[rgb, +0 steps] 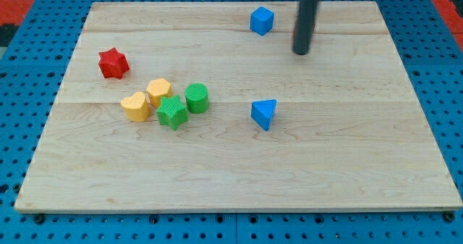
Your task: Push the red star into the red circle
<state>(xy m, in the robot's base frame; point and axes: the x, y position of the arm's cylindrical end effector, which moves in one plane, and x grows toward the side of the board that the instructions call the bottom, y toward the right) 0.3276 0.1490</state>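
My tip [301, 53], bare and touching no block, stands just right of the blue cube [262, 20], with the red star [113, 63] far off to its left and the red circle mostly hidden behind it

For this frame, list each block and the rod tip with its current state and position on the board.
red star: view's left, alone, untouched.
yellow heart: touching yellow hexagon.
yellow hexagon: in the cluster, beside green star.
green star: against green cylinder.
green cylinder: cluster's right end.
blue cube: view's top, alone.
blue triangle: centre, alone.
my tip: right of the blue cube, touching nothing.
red circle: mostly hidden behind the rod.
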